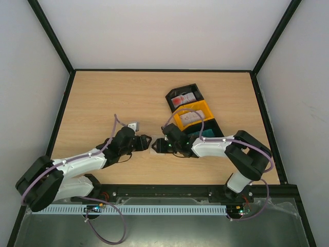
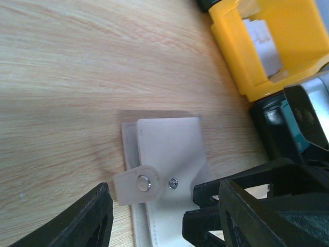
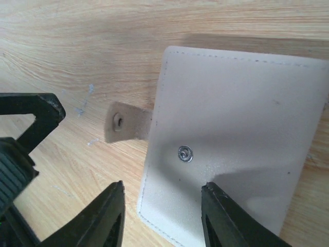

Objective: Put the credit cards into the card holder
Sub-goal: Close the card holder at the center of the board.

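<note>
Between the parted, empty fingers of left gripper [image 2: 164, 198] and right gripper [image 3: 163, 198]: flat beige folding card holder [image 3: 241, 113], unsnapped.
Opening step, apparently; next, pinch one edge and fold it open.

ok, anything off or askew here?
Nothing spilled or damaged. The card holder lies flat on the table, its snap tab undone and sticking out sideways. The bins run in a slanted row, with credit cards inside.

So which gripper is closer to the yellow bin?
Right. The right gripper sits just in front of the yellow bin, on the arms' side; the left gripper is farther off to the left.
</note>
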